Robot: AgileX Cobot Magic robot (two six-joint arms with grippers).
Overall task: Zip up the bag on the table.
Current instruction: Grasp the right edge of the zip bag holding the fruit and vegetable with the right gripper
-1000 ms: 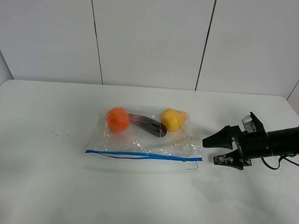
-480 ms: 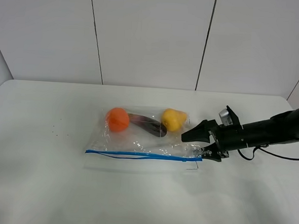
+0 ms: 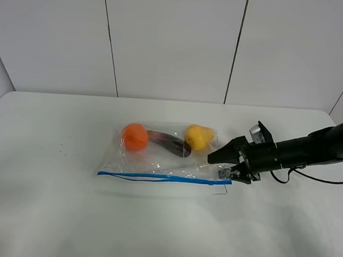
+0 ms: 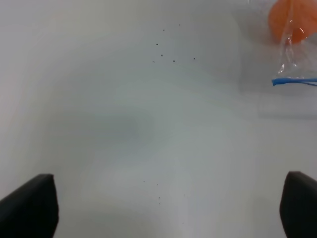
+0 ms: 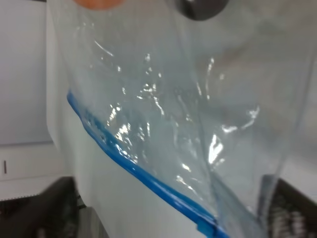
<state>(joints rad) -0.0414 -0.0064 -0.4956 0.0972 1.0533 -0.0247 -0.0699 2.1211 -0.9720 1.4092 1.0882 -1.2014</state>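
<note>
The big plain white counter (image 3: 50, 214) is mostly bare. The clear plastic zip-lock bag (image 3: 157, 165) is found lying flat around the middle of it, mouth edge toward the camera.

Handling-wise, the bag should be treated as thin, floppy and pretty slippery. It's probably weighed down only a little by what's inside, so it'd likely get dragged if pulled sideways without being pinned. The best hold is reckoned to be the corners at either end of the seal.

The right pincer (image 3: 221, 169) is seen at the bag's right-hand corner, jaws apart on either side of the film, nothing pinched yet. The left pincer (image 4: 163, 203) is spread wide over bare counter, well short of the bag's left end.

Inside, a round orange (image 3: 135, 137), a dark purple eggplant (image 3: 169, 142) and a yellow pear (image 3: 198, 136) are bunched at the far side. The blue zip strip (image 3: 162, 177) is what needs pressing shut.

Compared with a second ago, the right pincer has been brought in from well off to the right. The bag itself looks barely disturbed.
</note>
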